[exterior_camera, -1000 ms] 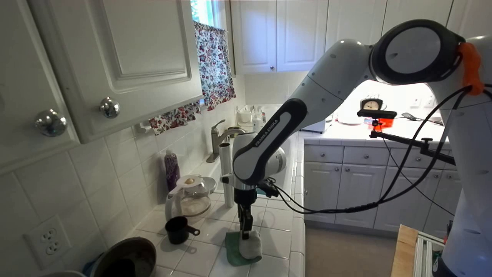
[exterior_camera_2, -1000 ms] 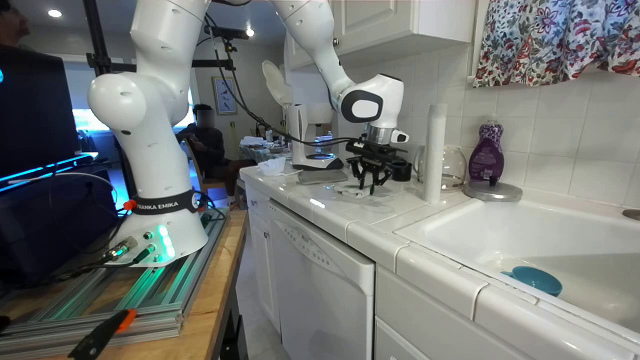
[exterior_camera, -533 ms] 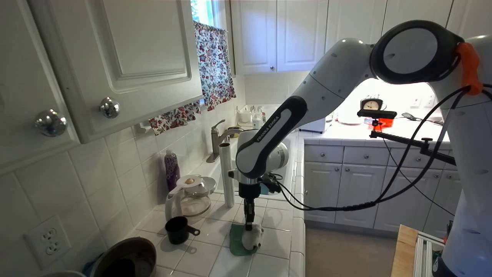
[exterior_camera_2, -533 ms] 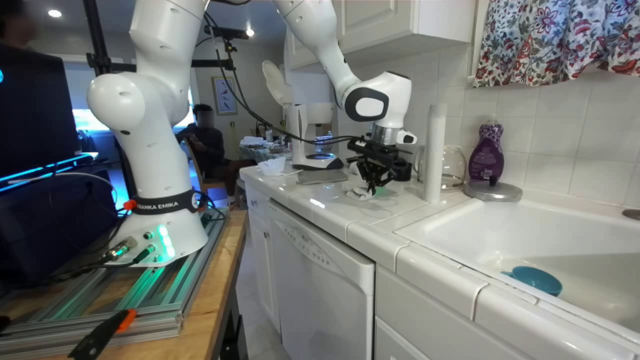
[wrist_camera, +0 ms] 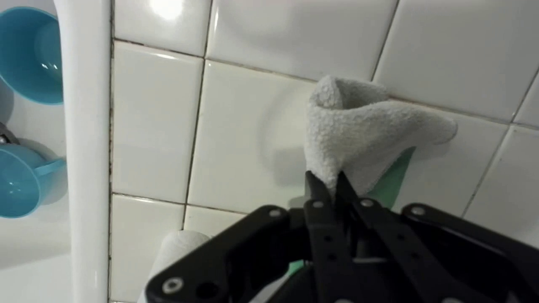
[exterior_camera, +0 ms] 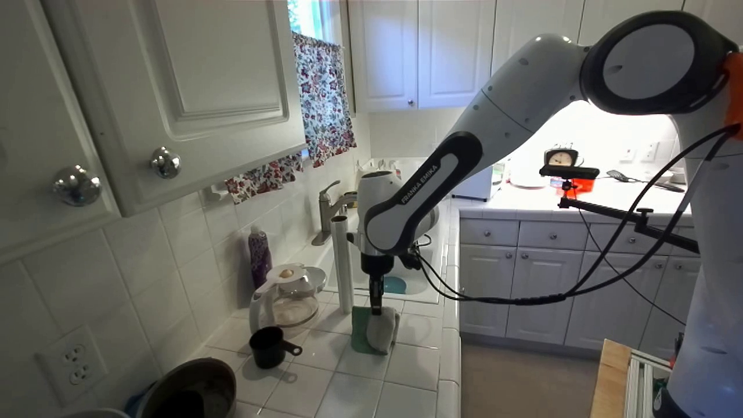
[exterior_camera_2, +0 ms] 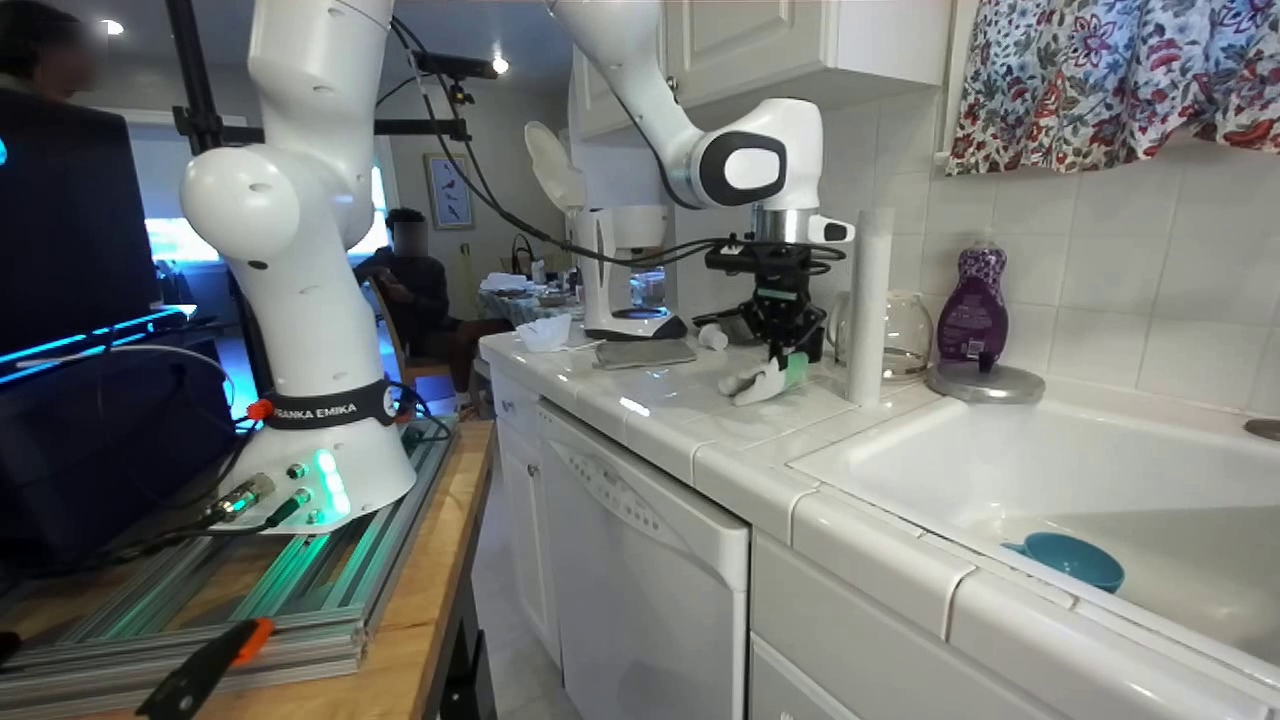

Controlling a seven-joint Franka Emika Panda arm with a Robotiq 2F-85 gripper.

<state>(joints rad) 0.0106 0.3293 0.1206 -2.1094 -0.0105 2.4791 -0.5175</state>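
My gripper points down with its fingertips pinched on a fold of a white cloth. A green piece, also cloth-like, shows against the white one; I cannot tell whether they are joined. In an exterior view the gripper holds the top of the white cloth, with the green part on its left. In an exterior view the white cloth hangs tilted below the gripper, with green at its right. I cannot tell whether its lower edge touches the counter.
A white upright tube stands close to the gripper, near the sink edge. A glass coffee pot, a black handled cup and a purple bottle stand along the wall. Teal cups lie in the sink.
The fingers, spread over the cloth a second ago, have closed on it. The gripper has risen and moved toward the sink, and the white and green cloth has come along, hanging from the fingertips.
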